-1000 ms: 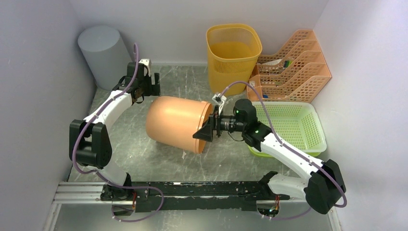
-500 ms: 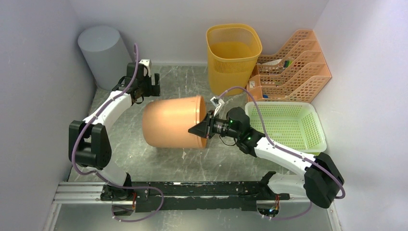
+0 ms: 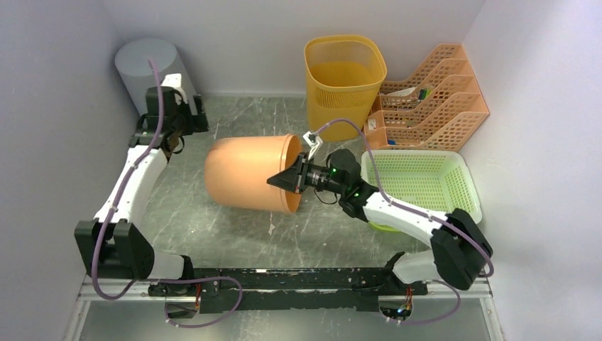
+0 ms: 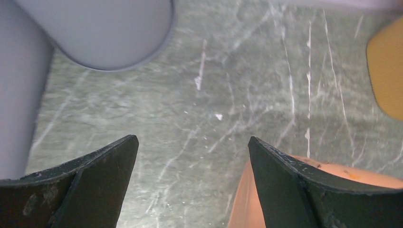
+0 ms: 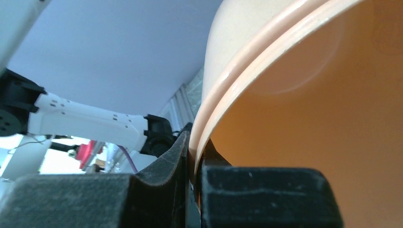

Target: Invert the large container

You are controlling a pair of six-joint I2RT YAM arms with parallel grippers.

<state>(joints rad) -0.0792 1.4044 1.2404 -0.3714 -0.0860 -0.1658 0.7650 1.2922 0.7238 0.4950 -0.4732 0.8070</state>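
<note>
The large container (image 3: pixel 245 174) is an orange plastic tub lying on its side at the table's middle, mouth towards the right. My right gripper (image 3: pixel 284 181) is shut on its rim at the mouth. In the right wrist view the rim (image 5: pixel 228 85) runs down between the closed fingers of the gripper (image 5: pixel 195 142), one outside and one inside the tub (image 5: pixel 309 95). My left gripper (image 3: pixel 186 121) stands open at the back left, apart from the tub. Only floor lies between the fingers of the left gripper (image 4: pixel 192 138), and the tub's wall (image 4: pixel 240 209) shows beside its right finger.
A grey cylinder (image 3: pixel 145 71) stands in the back left corner, close behind the left gripper, and shows in the left wrist view too (image 4: pixel 104 28). A yellow mesh bin (image 3: pixel 344 78), an orange file rack (image 3: pixel 429 96) and a green basket (image 3: pixel 426 185) fill the right side.
My right gripper has shut on the tub's rim and shifted left with it, turning the tub a little. The left arm has drawn back from the tub towards the grey cylinder.
</note>
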